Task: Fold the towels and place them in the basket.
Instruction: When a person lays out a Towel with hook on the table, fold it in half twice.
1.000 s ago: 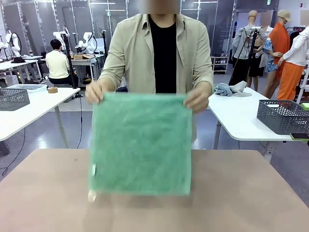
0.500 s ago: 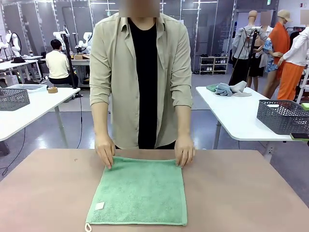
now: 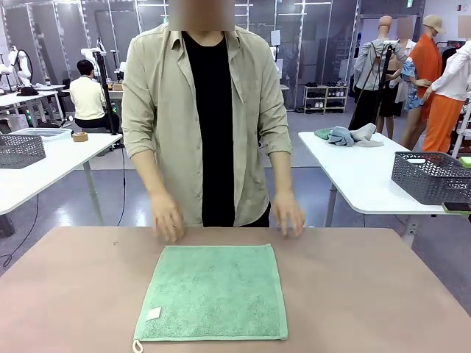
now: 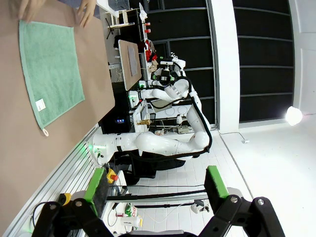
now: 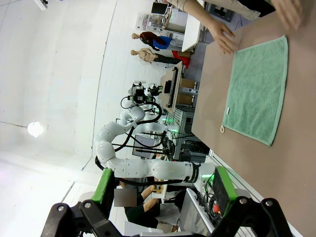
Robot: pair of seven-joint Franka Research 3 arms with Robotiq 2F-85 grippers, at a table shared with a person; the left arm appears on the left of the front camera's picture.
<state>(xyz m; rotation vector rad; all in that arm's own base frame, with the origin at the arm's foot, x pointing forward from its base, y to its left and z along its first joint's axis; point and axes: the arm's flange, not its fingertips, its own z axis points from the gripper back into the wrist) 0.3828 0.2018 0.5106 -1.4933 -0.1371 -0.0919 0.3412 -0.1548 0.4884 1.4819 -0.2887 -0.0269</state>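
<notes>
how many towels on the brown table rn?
1. A mint green terry-cloth towel lies flat, unfolded, mid-width on the brown table, toward the robot's edge. None seems hidden.

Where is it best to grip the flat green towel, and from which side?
Probably the near corners of the towel, coming down from above on the robot's side. It lies spread flat, so only its edges give a pinch, and the person's hands hover by the far edge.

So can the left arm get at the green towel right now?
Probably yes: the green towel lies flat on the table, its near edge free; the person's hands are by its far edge.
</notes>
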